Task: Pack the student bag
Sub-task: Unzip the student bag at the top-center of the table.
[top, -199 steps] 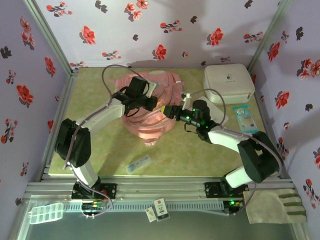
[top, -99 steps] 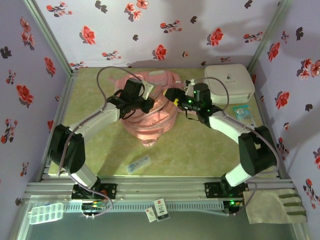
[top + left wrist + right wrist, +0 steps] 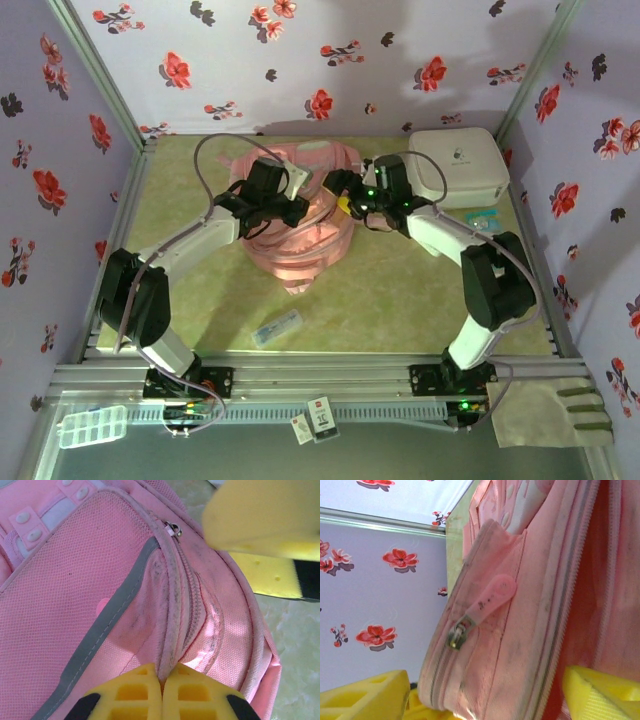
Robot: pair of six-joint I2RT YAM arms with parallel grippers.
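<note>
The student bag (image 3: 305, 235), a soft pink backpack, lies in the middle of the green table. My left gripper (image 3: 292, 203) is over its top, shut on a raised fold of the zip seam (image 3: 172, 630); the yellow fingertips (image 3: 135, 685) pinch the fabric between them. My right gripper (image 3: 341, 194) is at the bag's upper right edge, open. Its yellow fingers (image 3: 367, 695) stand wide on either side of a pocket edge with a pink zip pull (image 3: 490, 600), and I cannot tell if they touch it. The right gripper's fingers (image 3: 260, 515) also show in the left wrist view.
A white rounded hard case (image 3: 457, 165) stands at the back right, with a blue packet (image 3: 490, 235) in front of it. A small clear packet (image 3: 277, 327) lies near the front edge. Flowered walls close in the table on three sides.
My right gripper has swung left and back to the bag's upper right edge and opened wider. The left gripper shifted slightly with the fold still pinched, and the bag hardly moved.
</note>
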